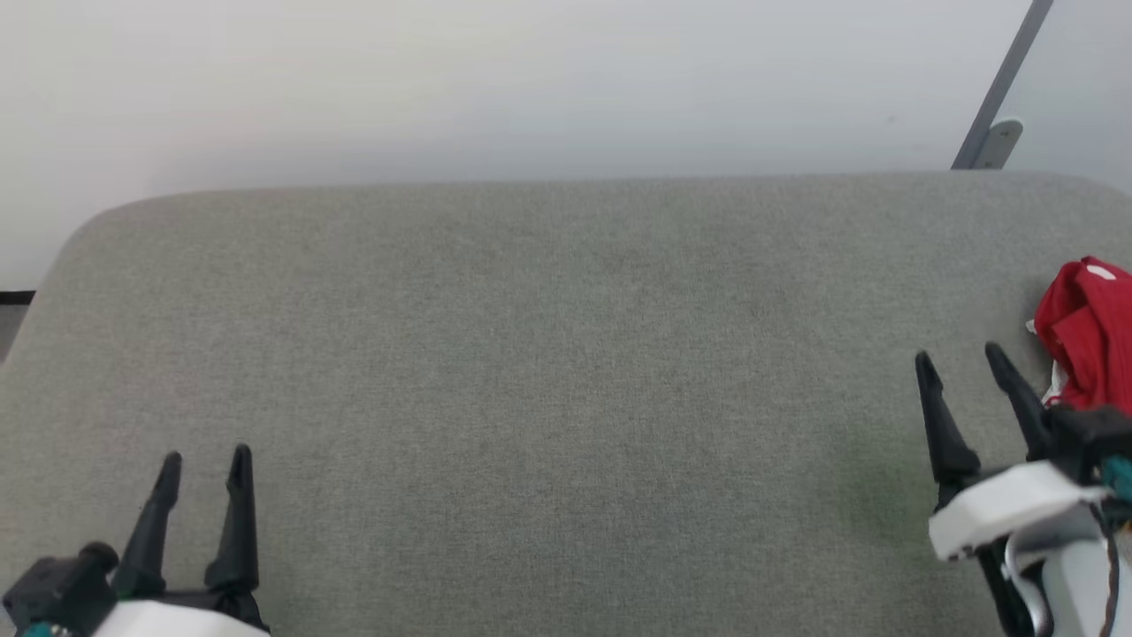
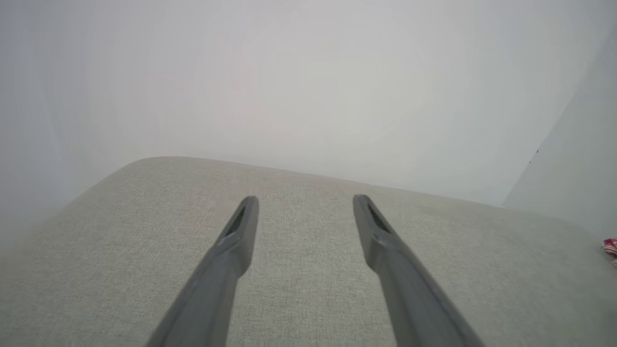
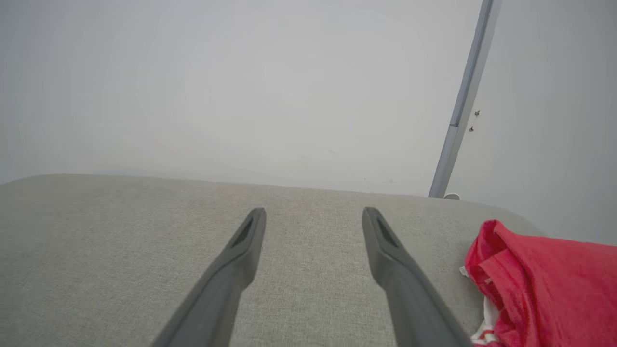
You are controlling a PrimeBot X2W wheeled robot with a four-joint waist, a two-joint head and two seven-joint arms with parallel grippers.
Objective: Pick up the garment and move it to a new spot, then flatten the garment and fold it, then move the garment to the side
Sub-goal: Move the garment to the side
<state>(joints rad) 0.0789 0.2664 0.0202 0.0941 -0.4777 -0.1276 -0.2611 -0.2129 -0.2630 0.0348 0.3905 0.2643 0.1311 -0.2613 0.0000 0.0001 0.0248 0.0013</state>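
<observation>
1. The left claw [image 1: 205, 456] is seen at the lower left of the head view; its two dark fingers [image 1: 237, 522] are spread apart and nothing is held between them; it is placed over the near left part of the bench [image 1: 531, 354], well apart from the garment [image 1: 1088, 336].
2. The right claw [image 1: 959, 354] is seen at the lower right of the same view; it is likewise open and empty; its fingers are pointed up and slightly to the left, and the one nearer the garment stands close to the cloth without being seen to touch it.
3. The garment is found at the far right edge of the bench, bunched into a crumpled red heap and cut off by the edge of the head view; a little white cloth is shown along its lower left side.
4. In the right wrist view the red heap is seen just beside the right-hand finger, with a strip of grey bench visible between them; red-and-white trim is glimpsed at the bottom edge.
5. The bench is covered in grey woven cloth and its far corners are rounded.
6. A pale wall [image 1: 531, 80] is seen behind the bench; a slanted grey pole [image 1: 1004, 84] is set against it at the upper right.
7. In the left wrist view a small red-and-white patch is caught at the right edge; it is too small to be told for certain.
</observation>
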